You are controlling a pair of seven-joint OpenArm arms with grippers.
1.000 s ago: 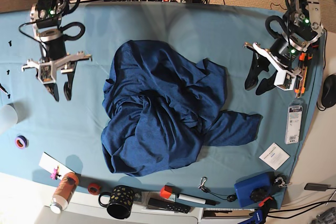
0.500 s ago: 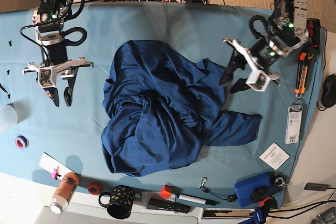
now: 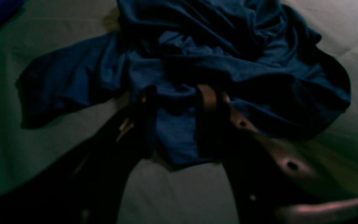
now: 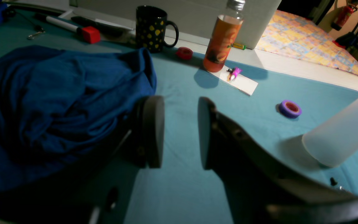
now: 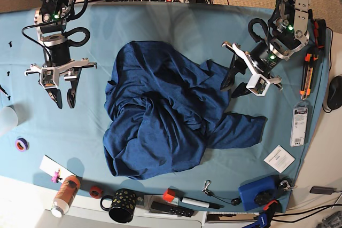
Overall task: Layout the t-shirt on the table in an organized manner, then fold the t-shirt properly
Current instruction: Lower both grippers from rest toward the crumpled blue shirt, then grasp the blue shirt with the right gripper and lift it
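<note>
Soft, limp t-shirt [image 5: 160, 118] (bunched, light, likely to sag): grip right hem fold under left gripper [image 5: 232, 83], jaws spread; right gripper [image 5: 61, 96] likewise spread, empty.

One t-shirt [image 5: 165, 116]. One black spotted mug [image 5: 122, 204]. One orange bottle [image 5: 65, 194]. Two tape rolls: purple [image 5: 21, 144], red [image 5: 95, 191]. One marker [image 5: 189, 200]. One blue case [image 5: 258, 191]. Two white cards [image 5: 279, 158].
</note>
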